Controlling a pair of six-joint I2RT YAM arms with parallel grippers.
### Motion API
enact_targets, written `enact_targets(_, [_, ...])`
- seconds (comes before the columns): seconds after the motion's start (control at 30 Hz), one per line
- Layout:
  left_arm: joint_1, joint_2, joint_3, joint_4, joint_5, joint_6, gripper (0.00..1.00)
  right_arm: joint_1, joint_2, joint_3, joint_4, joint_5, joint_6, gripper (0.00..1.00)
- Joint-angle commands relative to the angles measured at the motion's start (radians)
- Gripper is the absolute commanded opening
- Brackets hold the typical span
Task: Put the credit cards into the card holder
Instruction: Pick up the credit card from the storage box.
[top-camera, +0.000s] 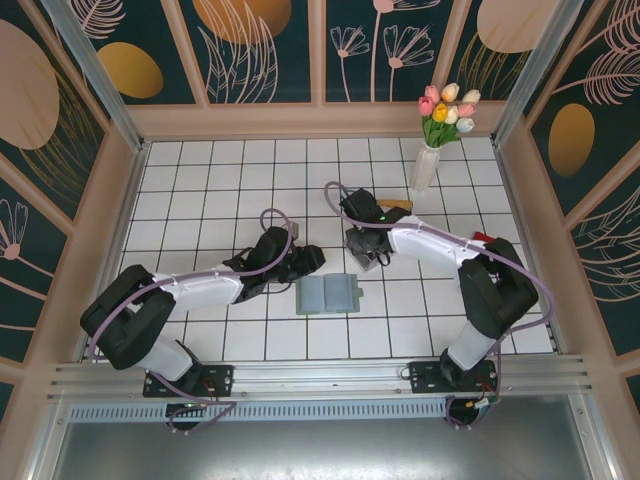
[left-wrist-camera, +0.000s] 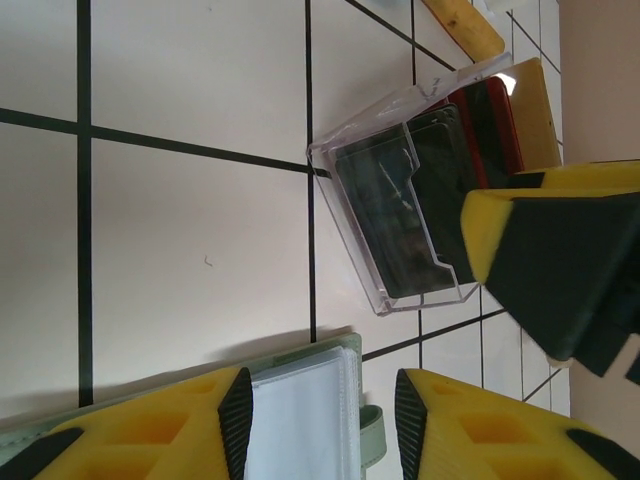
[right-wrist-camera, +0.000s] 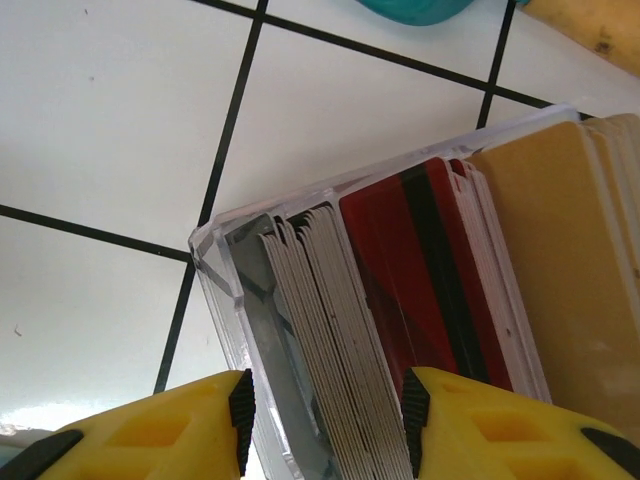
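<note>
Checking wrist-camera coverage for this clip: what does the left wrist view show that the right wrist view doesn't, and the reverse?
Left wrist's own: the card holder, pale inside page up, lying between the left gripper's fingers, and the right gripper's fingers hanging over the tray.
Right wrist's own: the whitish cards packed edge-on, seen close between the right gripper's fingers, and a teal object at the top edge.
Shared: the clear tray, the red cards, the beige card, a wooden handle and the white tiled table.
</note>
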Motion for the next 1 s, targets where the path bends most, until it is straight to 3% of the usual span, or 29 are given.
enact_targets(0.0, [-0.005,0.009,0.02,0.038,0.015,-0.012,0.45,0.018,0.03,0.031,-0.042,0.086,-0.032,0.46])
enact_targets(0.27, [-0.005,0.002,0.013,0.037,0.013,-0.01,0.45,0.068,0.119,0.059,-0.086,0.28,-0.033,0.44])
enact_targets(0.43, [-0.005,0.001,0.011,0.038,0.014,-0.012,0.45,0.088,0.106,0.082,-0.096,0.331,-0.026,0.44])
enact_targets(0.7, [-0.004,-0.001,0.006,0.036,0.013,-0.01,0.46,0.085,0.082,0.081,-0.102,0.339,-0.025,0.39])
enact_targets(0.97, [-0.005,-0.001,0.006,0.029,0.011,-0.005,0.46,0.079,0.074,0.081,-0.105,0.287,-0.015,0.22])
